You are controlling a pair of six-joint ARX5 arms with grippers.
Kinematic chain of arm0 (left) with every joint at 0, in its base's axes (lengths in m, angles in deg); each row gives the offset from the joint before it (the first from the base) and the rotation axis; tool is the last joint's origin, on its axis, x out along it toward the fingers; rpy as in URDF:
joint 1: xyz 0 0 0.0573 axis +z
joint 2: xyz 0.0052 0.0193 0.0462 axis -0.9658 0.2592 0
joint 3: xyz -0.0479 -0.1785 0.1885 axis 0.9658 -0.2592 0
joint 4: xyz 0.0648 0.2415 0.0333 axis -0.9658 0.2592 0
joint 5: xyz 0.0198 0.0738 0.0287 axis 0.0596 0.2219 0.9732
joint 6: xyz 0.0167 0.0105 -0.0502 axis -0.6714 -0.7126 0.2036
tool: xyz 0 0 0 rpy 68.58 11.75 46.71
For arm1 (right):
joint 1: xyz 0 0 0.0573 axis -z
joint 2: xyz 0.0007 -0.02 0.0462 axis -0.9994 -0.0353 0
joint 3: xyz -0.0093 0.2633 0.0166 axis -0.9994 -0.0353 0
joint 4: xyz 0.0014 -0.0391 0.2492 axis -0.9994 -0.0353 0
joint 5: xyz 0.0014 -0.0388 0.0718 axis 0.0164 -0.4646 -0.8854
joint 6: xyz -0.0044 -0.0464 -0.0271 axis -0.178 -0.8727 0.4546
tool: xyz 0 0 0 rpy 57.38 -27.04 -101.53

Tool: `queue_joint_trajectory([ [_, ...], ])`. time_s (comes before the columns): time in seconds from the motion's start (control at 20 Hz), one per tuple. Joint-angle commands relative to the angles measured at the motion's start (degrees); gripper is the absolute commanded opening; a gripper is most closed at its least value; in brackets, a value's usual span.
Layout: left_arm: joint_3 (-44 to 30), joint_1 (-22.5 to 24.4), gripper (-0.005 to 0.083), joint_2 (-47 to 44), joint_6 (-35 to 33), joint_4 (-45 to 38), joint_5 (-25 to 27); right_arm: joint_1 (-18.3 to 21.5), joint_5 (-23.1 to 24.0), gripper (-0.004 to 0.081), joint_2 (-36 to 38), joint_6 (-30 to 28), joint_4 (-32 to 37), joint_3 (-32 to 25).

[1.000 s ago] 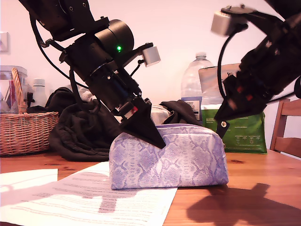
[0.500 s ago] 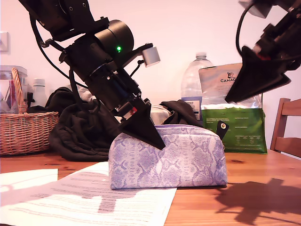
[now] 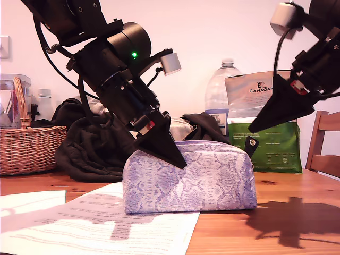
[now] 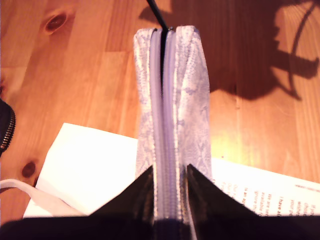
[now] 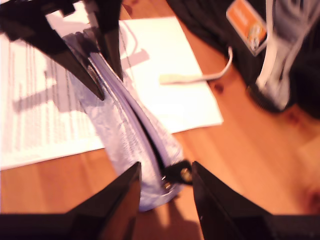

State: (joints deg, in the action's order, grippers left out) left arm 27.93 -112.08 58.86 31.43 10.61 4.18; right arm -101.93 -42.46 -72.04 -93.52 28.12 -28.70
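My first gripper (image 3: 177, 161) pinches the soft snakeskin-print pouch (image 3: 196, 183); my second gripper (image 3: 255, 127) hangs spread above.

My first arm (image 3: 106, 64) and second arm (image 3: 319, 61): matte black; wedge-shaped fingers (image 3: 159, 144); grey wrist cameras (image 3: 171, 62); black cables (image 3: 276, 50). Green indicator light (image 3: 134, 54) on first arm.

free air over pouch (image 3: 202, 178) zip-pull end | green bag (image 3: 276, 151), bottle (image 3: 223, 87) close behind

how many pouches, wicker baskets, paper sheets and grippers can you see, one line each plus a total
lilac snakeskin-print zip pouch: 1
brown woven wicker basket: 1
white paper sheets: 2
black grippers, my first gripper and my second gripper: 2
total: 6
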Motion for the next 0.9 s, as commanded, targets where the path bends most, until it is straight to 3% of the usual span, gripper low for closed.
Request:
queue_joint_trajectory([
  [0.0, -0.28, -0.2, 0.0168, 1.99, -0.59, -0.24, -0.04, -0.17, 0.9, 0.0287, -0.09, -4.02, 0.52, 1.31],
  [0.3, -0.28, -0.2, 0.0168, 1.99, -0.59, -0.39, -0.02, -0.28, 0.94, 0.028, -5.81, -7.26, -2.25, 6.54],
  [0.55, -0.28, -0.17, 0.0168, 1.99, -0.59, -0.96, 0.04, -0.28, 0.57, 0.026, -12.46, -7.65, -15.08, 15.3],
  [0.85, -0.28, -0.17, 0.0168, 1.99, -0.59, -1.14, 0.24, -0.28, 2.49, 0.0245, -17.62, -10.4, -22.32, 20.55],
])
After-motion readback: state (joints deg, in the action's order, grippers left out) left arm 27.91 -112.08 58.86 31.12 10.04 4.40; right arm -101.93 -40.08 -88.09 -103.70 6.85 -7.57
